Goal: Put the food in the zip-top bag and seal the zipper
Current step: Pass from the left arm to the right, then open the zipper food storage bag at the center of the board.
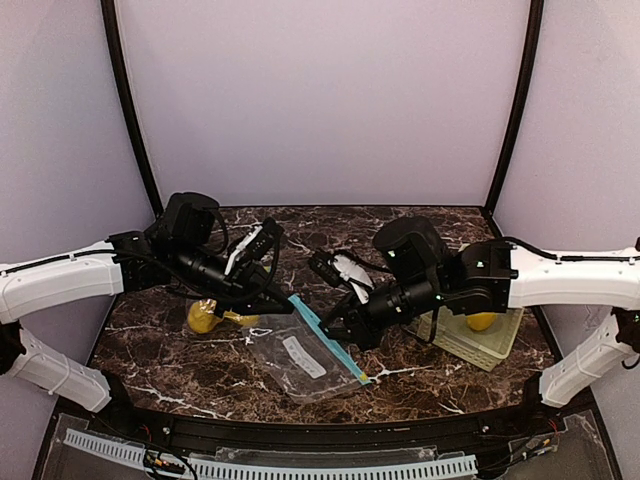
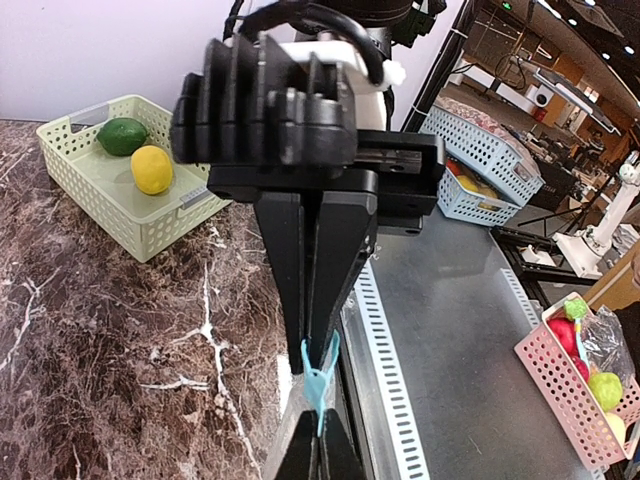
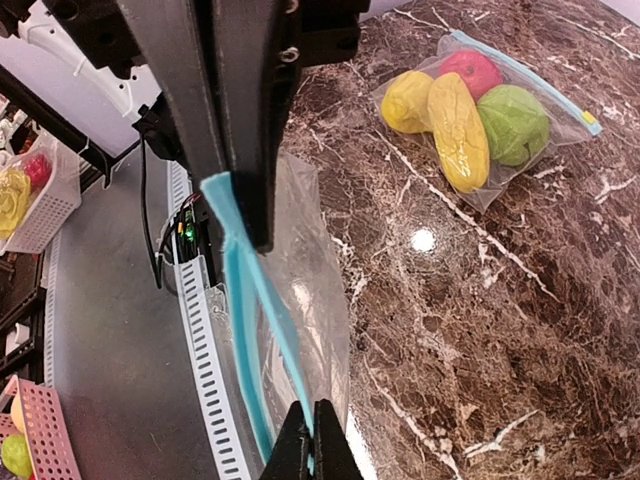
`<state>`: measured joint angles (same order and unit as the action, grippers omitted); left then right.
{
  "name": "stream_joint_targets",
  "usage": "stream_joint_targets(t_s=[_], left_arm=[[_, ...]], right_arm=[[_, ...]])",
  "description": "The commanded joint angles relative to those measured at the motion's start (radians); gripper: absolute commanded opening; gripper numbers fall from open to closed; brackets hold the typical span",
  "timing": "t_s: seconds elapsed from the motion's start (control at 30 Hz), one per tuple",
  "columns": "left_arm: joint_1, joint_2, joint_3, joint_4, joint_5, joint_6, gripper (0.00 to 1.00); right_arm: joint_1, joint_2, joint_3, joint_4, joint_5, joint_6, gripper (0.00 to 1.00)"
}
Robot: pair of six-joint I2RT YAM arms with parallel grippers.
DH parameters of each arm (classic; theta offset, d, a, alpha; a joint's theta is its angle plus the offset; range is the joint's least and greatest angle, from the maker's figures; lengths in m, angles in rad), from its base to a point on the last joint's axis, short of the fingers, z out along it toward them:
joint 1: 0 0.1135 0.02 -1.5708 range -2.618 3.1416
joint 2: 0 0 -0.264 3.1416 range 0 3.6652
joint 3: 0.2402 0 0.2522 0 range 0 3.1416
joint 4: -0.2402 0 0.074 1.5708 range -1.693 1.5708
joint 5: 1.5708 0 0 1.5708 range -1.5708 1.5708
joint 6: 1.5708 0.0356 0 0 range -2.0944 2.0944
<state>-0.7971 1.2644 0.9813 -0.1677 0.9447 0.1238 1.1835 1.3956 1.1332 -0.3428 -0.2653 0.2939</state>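
A clear zip-top bag (image 1: 297,356) with a blue zipper (image 1: 330,340) lies mid-table and looks empty. My left gripper (image 1: 283,303) is shut on the zipper's far end; its tips (image 2: 318,440) pinch the blue strip (image 2: 320,385). My right gripper (image 1: 337,330) is shut on the same zipper (image 3: 250,290) a little further along, tips (image 3: 310,440). The two blue strips part slightly between the grippers. A second bag (image 3: 560,125) at the left holds the red ball (image 3: 470,68), light green ball (image 3: 513,122) and yellow pieces (image 3: 458,130). The dark green piece (image 2: 122,135) and a yellow piece (image 2: 152,168) lie in the basket.
The pale green slatted basket (image 1: 495,350) stands at the right under my right arm. A white slotted cable strip (image 1: 260,465) runs along the front edge. Off the table, pink (image 2: 585,400) and blue (image 2: 480,170) baskets sit on a metal bench.
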Motion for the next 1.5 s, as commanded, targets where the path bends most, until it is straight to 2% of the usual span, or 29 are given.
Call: stream_joint_targets(t_s=[0.0,0.03,0.07,0.1,0.13,0.2,0.33,0.43,0.53,0.7,0.83,1.2,1.47], left_arm=[[-0.007,-0.012,0.024,-0.016,-0.024,0.01,0.01],[-0.007,-0.015,0.025,-0.017,-0.057,0.007,0.07],[-0.007,-0.019,0.026,-0.017,-0.076,0.002,0.22],[-0.007,-0.022,0.026,-0.017,-0.118,0.001,0.3],[-0.007,-0.031,0.023,-0.016,-0.141,-0.001,0.45],[-0.007,-0.05,0.017,-0.013,-0.223,-0.006,0.58],[-0.007,-0.095,-0.013,0.027,-0.398,-0.036,0.68],[-0.007,-0.106,-0.025,0.056,-0.496,-0.087,0.7],[-0.007,-0.097,-0.022,0.083,-0.529,-0.231,0.68],[-0.01,-0.09,-0.15,0.344,-0.509,-0.56,0.67],[-0.045,-0.068,-0.253,0.518,-0.529,-0.71,0.66],[-0.128,0.059,-0.319,0.634,-0.576,-0.806,0.68],[-0.151,0.091,-0.318,0.586,-0.608,-0.792,0.67]], right_arm=[[-0.01,-0.005,0.018,0.023,0.03,0.015,0.0],[-0.015,-0.01,0.019,0.014,0.049,0.024,0.0],[-0.021,-0.012,0.018,0.003,0.072,0.034,0.0],[-0.029,-0.016,0.018,-0.013,0.099,0.051,0.0],[-0.041,-0.018,0.017,-0.032,0.125,0.065,0.0],[-0.064,-0.023,0.02,-0.082,0.203,0.094,0.0],[-0.095,-0.021,0.043,-0.21,0.361,0.152,0.0],[-0.097,0.011,0.099,-0.308,0.472,0.2,0.0],[-0.095,0.048,0.135,-0.33,0.491,0.24,0.0],[-0.095,0.079,0.119,-0.221,0.445,0.302,0.0],[-0.095,0.11,0.08,-0.104,0.394,0.363,0.0],[-0.081,0.178,0.04,0.083,0.328,0.437,0.0],[-0.065,0.208,0.043,0.12,0.322,0.459,0.0]])
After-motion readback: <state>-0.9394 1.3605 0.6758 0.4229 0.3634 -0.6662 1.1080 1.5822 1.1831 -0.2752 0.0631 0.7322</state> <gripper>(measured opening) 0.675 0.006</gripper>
